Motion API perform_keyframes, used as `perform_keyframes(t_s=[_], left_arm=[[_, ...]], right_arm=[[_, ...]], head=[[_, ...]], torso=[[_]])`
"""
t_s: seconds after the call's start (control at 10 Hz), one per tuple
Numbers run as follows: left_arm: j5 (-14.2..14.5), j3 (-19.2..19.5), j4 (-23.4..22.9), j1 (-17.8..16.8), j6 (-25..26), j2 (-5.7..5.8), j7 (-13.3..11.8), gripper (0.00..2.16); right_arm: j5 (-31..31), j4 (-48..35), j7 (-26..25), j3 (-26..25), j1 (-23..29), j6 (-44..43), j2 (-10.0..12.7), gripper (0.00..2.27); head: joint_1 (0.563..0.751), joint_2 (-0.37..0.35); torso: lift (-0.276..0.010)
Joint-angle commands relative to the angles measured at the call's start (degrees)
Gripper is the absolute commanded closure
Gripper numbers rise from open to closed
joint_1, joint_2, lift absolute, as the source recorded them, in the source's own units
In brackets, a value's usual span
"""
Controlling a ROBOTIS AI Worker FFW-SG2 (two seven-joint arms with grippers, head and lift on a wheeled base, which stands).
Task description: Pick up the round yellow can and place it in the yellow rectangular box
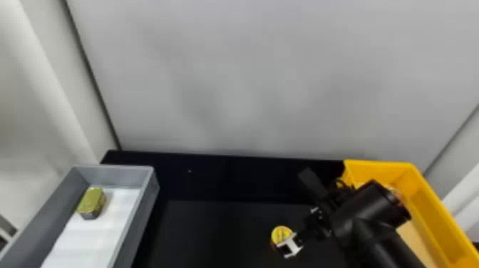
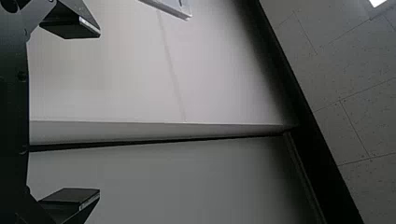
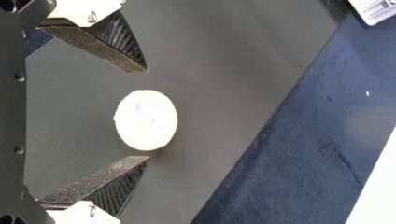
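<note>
Claw (image 1: 297,237) near can (image 1: 281,233), green-topped block (image 1: 91,202) in bin (image 1: 149,185)

A green-topped block (image 1: 91,203) in the gray left-hand bin (image 1: 145,201).

Head view forward and down

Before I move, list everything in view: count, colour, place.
Can: one, yellow top, on the table, between the right gripper's fingers
Yellow box: one, yellow, right end of table
Object in it: count unclear, reddish, partly behind the arm
Grey bin: one, grey, left end
Liner: one, white, in the bin
Block: one, yellow-green top, dark base, on the liner
Table: one, black, below all
Wall: one, grey, behind
Ceiling: one, grey, left wrist view
Right arm: one, black, over the yellow box's near side
Right gripper: one, black, open around the can
Left gripper: one, black, open, left wrist view
</note>
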Motion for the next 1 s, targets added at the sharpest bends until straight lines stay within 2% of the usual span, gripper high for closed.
perform_keyframes(t_s=[0.0,0.3,0.7,0.8,0.9], left_arm=[[0.0,0.1,-0.1,0.1,-0.2,-0.09,0.1,0.08],[-0.1,0.0,-0.1,0.3,-0.6,-0.09,0.1,0.08],[-0.1,-0.2,-0.1,0.4,-1.3,-0.09,0.1,0.08],[-0.1,-0.3,-0.1,0.4,-1.4,-0.09,0.1,0.08],[-0.1,-0.2,-0.1,0.6,-1.4,-0.09,0.1,0.08]], right_arm=[[0.2,1.6,0.0,0.4,0.1,-2.3,0.0,0.11],[0.6,4.6,-0.9,1.0,-0.2,-5.9,0.1,0.12],[0.6,8.2,-2.6,1.0,-0.3,-10.1,1.4,0.14],[0.7,8.1,-2.9,0.9,-0.3,-10.1,1.4,0.28],[0.9,7.2,-2.9,0.7,-0.3,-9.4,1.3,0.63]], head=[[0.655,-0.043],[0.655,-0.043],[0.655,-0.043],[0.655,-0.043],[0.655,-0.043]], torso=[[-0.009],[-0.009],[-0.009],[-0.009],[-0.009]])
